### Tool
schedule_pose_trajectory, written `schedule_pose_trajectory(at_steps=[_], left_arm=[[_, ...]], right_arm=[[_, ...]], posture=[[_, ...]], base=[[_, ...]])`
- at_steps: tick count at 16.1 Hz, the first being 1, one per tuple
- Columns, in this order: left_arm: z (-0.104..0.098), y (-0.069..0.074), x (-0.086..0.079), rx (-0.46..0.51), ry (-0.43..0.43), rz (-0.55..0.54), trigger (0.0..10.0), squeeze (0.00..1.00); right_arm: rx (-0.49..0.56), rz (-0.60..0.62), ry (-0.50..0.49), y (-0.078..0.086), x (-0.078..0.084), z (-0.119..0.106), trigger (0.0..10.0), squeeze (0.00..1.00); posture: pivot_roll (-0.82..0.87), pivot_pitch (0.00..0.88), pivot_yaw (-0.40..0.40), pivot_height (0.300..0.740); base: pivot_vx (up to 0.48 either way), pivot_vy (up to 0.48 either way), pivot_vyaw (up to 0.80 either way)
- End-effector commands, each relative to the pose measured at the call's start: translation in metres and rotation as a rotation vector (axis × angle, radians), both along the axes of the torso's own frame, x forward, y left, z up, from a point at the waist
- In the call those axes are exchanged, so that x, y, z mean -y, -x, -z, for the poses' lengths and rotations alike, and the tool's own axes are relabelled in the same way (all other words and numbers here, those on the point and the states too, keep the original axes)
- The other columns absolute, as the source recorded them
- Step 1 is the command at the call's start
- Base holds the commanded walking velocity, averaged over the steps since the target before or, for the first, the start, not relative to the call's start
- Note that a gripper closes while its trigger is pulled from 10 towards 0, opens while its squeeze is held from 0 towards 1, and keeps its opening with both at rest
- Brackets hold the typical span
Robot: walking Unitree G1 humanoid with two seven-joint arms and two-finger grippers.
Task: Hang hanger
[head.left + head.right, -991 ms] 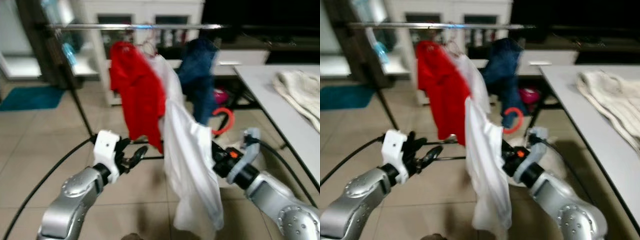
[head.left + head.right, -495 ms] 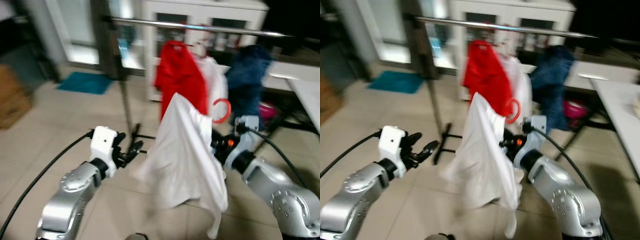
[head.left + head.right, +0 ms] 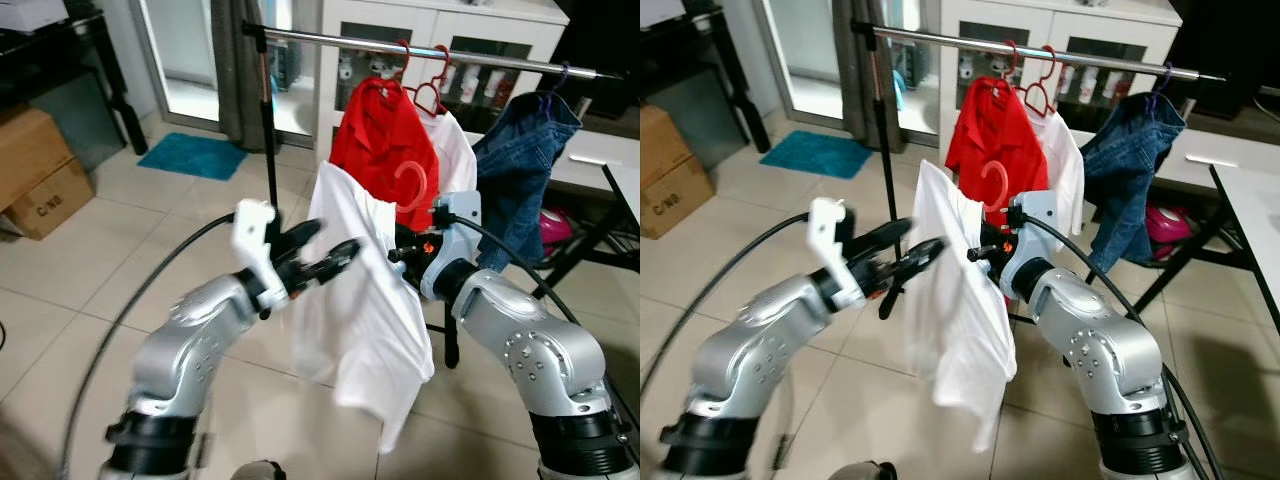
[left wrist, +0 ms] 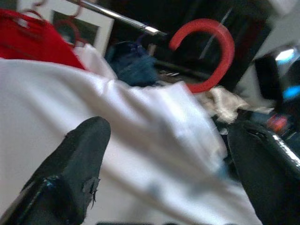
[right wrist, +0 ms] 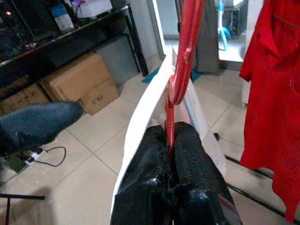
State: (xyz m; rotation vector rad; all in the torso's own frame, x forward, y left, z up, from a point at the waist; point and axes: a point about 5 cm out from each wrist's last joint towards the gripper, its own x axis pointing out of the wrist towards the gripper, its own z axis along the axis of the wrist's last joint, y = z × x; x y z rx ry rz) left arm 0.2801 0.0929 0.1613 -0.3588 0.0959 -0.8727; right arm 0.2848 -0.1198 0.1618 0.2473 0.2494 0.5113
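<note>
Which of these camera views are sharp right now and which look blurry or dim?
Both eye views are sharp and evenly lit, with glare along the metal rail. The left wrist view is soft: the white shirt and red hanger hook are smeared. The right wrist view is crisp on the right gripper, dimmer toward the cardboard boxes.

The silver metal clothes rail (image 3: 330, 39) is bare left of the red shirt (image 3: 385, 145); rightward, white shirt (image 3: 462, 160) and blue jeans (image 3: 520, 165) crowd it

left claw (image 3: 325, 258) motion-blurred, hanger (image 3: 411, 187) shoulders under shirt (image 3: 365, 310)
</note>
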Motion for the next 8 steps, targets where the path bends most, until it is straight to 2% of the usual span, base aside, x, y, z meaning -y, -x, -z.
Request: schedule_pose_trajectory(at_steps=[1,2,3,4,5,6,7,8], left_arm=[[-0.006,-0.001,-0.002,-0.021,0.065,0.032,10.0,0.0],[-0.013,-0.001,0.0,-0.024,0.123,0.062,10.0,0.0],[-0.015,-0.007,0.002,-0.066,0.162,0.046,10.0,0.0],[-0.01,-0.014,0.002,-0.11,0.125,0.004,10.0,0.0],[-0.004,-0.022,0.001,-0.142,0.061,-0.052,6.1,0.0],[-0.003,-0.025,0.0,-0.152,0.046,-0.071,1.2,0.0],[-0.002,-0.026,0.0,-0.159,0.05,-0.071,0.0,0.0],[-0.001,-0.027,0.0,-0.186,0.05,-0.062,0.0,0.0]], right_arm=[[0.028,-0.009,0.007,-0.002,-0.004,-0.008,10.0,0.0],[0.037,-0.025,0.01,-0.001,-0.009,-0.009,10.0,0.0],[0.045,-0.041,0.005,-0.001,-0.013,-0.011,10.0,0.0],[0.053,-0.053,-0.003,-0.002,-0.016,-0.013,10.0,0.0],[0.065,-0.077,-0.007,-0.002,-0.019,-0.016,10.0,0.0],[0.072,-0.09,-0.01,-0.001,-0.02,-0.017,10.0,0.0],[0.074,-0.093,-0.012,-0.001,-0.021,-0.018,10.0,0.0],[0.08,-0.095,-0.021,-0.001,-0.021,-0.02,10.0,0.0]], posture=[[-0.01,0.0,-0.033,0.74],[-0.01,0.0,-0.033,0.74],[0.0,0.0,-0.035,0.74],[-0.01,0.0,-0.033,0.74],[0.0,0.0,-0.03,0.74],[-0.01,0.0,-0.028,0.74],[-0.01,0.0,-0.026,0.74],[-0.01,0.0,-0.022,0.74]], base=[[0.0,0.0,0.0],[0.0,0.0,0.0],[0.0,0.0,0.0],[0.0,0.0,0.0],[0.0,0.0,0.0],[0.0,0.0,0.0],[0.0,0.0,0.0],[0.0,0.0,0.0]])
